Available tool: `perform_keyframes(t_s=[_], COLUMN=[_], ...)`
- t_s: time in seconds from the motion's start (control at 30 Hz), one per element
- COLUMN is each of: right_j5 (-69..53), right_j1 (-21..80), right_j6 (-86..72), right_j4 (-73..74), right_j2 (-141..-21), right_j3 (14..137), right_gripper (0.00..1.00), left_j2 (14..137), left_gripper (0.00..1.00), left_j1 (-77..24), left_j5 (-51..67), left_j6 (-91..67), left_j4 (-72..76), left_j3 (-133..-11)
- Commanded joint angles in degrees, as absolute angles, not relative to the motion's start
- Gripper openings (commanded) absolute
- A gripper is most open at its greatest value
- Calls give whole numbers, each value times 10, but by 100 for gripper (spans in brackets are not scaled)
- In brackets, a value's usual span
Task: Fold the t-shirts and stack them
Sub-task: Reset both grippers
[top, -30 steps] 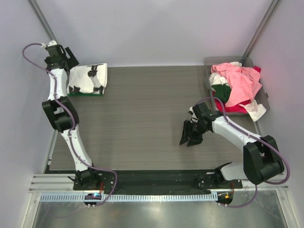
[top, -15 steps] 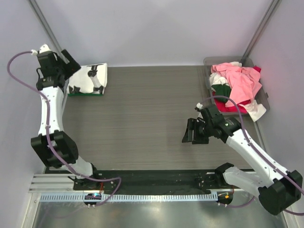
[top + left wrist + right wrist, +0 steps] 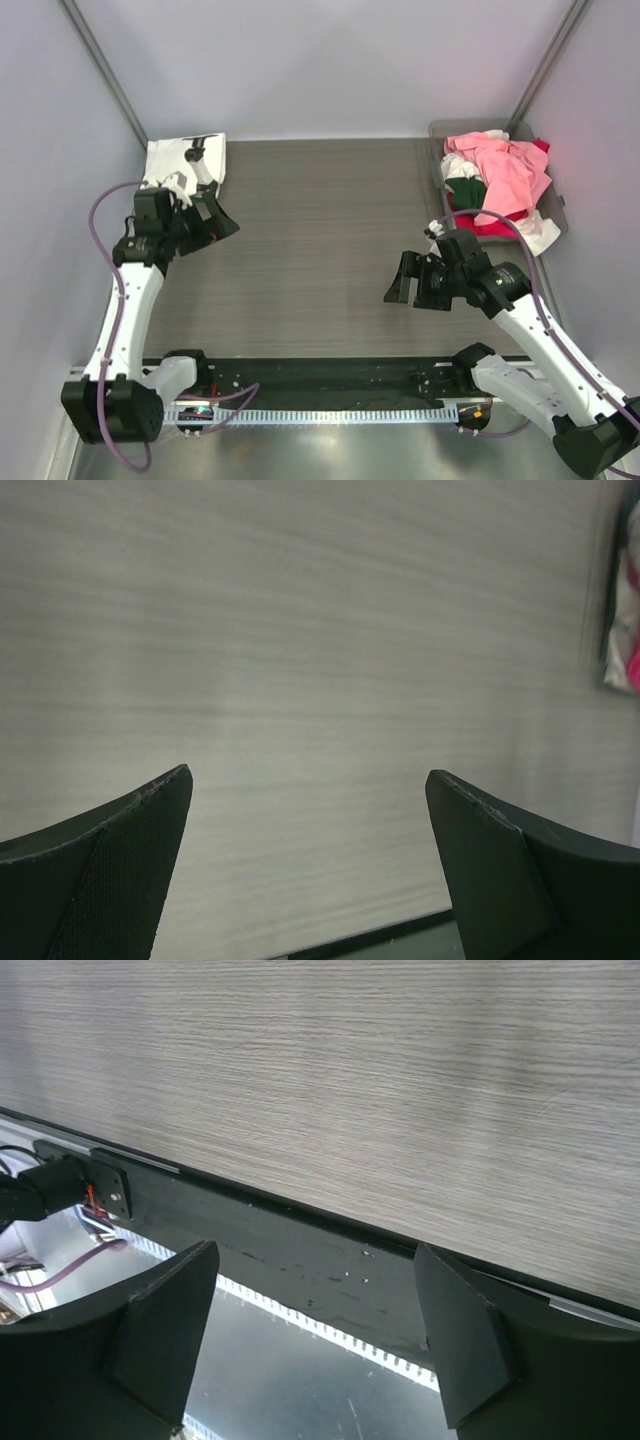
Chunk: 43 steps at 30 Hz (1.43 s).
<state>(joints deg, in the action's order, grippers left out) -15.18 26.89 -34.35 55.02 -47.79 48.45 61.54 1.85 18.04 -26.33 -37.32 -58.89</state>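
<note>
A folded white t-shirt with black print [image 3: 183, 163] lies at the table's far left corner; the arm hides whatever lies under it. A heap of unfolded t-shirts [image 3: 497, 183], pink, red, white and dark green, fills the tray at the far right. My left gripper [image 3: 212, 222] is open and empty, just in front of the folded shirt; in its wrist view [image 3: 310, 780] only bare table shows between the jaws. My right gripper [image 3: 398, 287] is open and empty over the table's right middle; its wrist view [image 3: 315, 1255] looks at the near table edge.
The grey plastic tray [image 3: 438, 132] stands at the far right corner. A black rail [image 3: 330, 375] and a white toothed strip [image 3: 300, 1312] run along the near edge by the arm bases. Grey walls close the left, back and right sides.
My left arm has swung down from the far left corner toward the near side, partly covering the folded shirt. My right arm has lifted. Both grippers stay open.
</note>
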Motion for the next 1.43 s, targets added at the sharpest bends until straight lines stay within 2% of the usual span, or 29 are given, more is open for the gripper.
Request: perform_keyframes(t_s=[0.0, 0.07, 0.1, 0.13, 0.23, 0.43, 0.83, 1.13, 1.4], right_j5=[-155, -160, -164, -166, -177, -185, -126, -107, -113], right_j1=[272, 273, 273, 273, 274, 282, 282, 282, 282], right_j6=[-365, -367, -372, -374, -386, -406, -470, -553, -524], right_j4=[552, 541, 538, 534, 514, 483, 483, 389, 370], right_j2=[-458, -454, -453, -451, -451, -439, -297, -278, -296], right_j3=[492, 484, 476, 473, 463, 454, 413, 380, 382], right_gripper=[88, 91, 98, 100, 100, 100, 99, 100, 100], left_j2=[562, 534, 527, 518, 495, 461, 416, 424, 416], left_gripper=[100, 100, 100, 100, 100, 100, 100, 100, 100], left_j1=[15, 14, 13, 12, 12, 11, 5, -12, -31], left_j5=[205, 202, 174, 179, 213, 185, 137, 107, 90], left_j6=[-243, -232, -269, -276, -289, -289, -294, -301, -306], left_j4=[-394, -409, -414, -411, -391, -382, -389, -401, -407], left_j3=[-539, -505, -498, -481, -454, -442, -443, -446, -446])
